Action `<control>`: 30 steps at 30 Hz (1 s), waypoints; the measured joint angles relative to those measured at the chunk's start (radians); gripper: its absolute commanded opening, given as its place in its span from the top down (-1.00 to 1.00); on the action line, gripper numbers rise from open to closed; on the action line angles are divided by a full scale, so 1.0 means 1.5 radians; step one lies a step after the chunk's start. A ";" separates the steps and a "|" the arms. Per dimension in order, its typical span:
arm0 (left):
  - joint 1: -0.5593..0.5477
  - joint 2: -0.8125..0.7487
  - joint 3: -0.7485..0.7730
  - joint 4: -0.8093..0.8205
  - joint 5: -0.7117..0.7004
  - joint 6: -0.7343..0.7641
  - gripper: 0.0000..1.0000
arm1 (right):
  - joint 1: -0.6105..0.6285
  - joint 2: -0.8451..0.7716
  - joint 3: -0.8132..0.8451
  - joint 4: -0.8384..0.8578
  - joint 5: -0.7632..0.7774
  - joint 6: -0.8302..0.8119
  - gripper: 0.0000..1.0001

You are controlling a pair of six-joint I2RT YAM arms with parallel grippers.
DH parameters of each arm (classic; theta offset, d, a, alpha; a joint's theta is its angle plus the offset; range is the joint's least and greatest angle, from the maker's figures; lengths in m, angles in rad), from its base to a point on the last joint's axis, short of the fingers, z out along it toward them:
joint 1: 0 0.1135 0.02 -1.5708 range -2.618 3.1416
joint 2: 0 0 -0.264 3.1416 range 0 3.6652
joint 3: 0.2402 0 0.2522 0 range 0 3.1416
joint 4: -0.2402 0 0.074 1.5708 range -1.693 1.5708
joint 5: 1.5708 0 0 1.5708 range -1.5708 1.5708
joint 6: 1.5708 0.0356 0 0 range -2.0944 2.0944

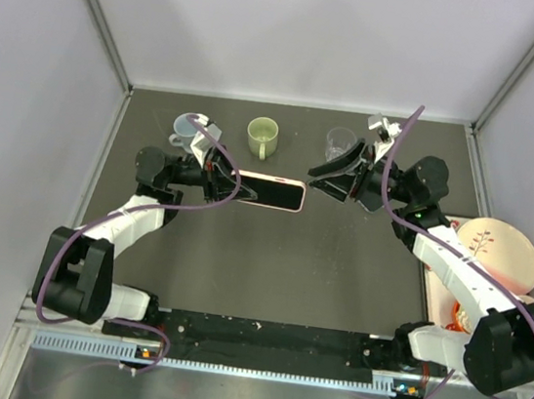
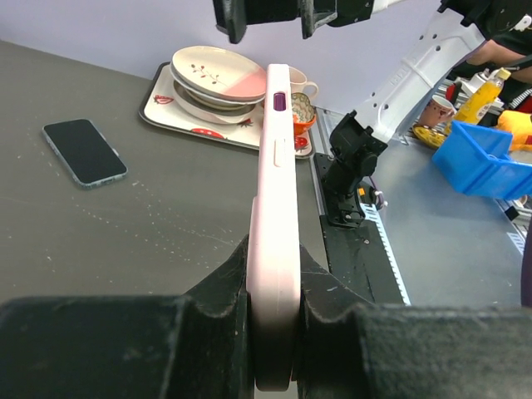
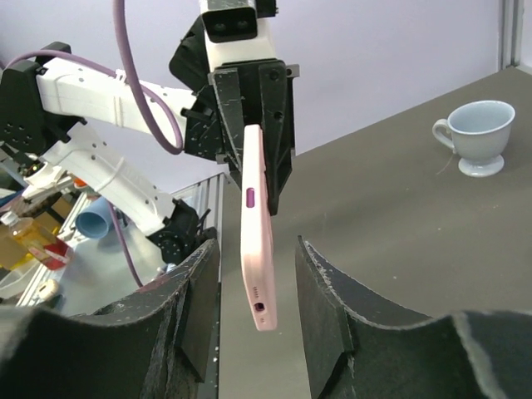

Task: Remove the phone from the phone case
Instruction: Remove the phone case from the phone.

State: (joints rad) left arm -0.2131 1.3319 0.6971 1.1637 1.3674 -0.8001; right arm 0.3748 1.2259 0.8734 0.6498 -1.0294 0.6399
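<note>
Top external: pink phone case (image 1: 270, 192) up off the table (image 1: 317, 265), between the two arms, just in front of the green mug (image 1: 262, 136). Clamped tight at one end by the left gripper (image 1: 222, 182). Just short of the free end, the right gripper (image 1: 316, 184) — fingers parted, no grasp. Dark face within the pink rim. Left wrist: another dark phone (image 2: 84, 151) flat on the table.
</note>
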 measured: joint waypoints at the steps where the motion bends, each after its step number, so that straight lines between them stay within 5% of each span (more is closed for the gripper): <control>1: 0.000 0.000 0.000 -0.008 -0.001 0.006 1.00 | 0.000 0.000 -0.003 0.007 -0.003 0.001 0.21; 30: 0.000 -0.001 0.000 -0.058 -0.014 0.045 1.00 | 0.001 0.021 -0.015 -0.005 -0.022 -0.003 0.27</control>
State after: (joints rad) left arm -0.2131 1.3300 0.6971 1.0763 1.3460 -0.7330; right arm 0.3756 1.2572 0.8505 0.6426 -1.0626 0.6361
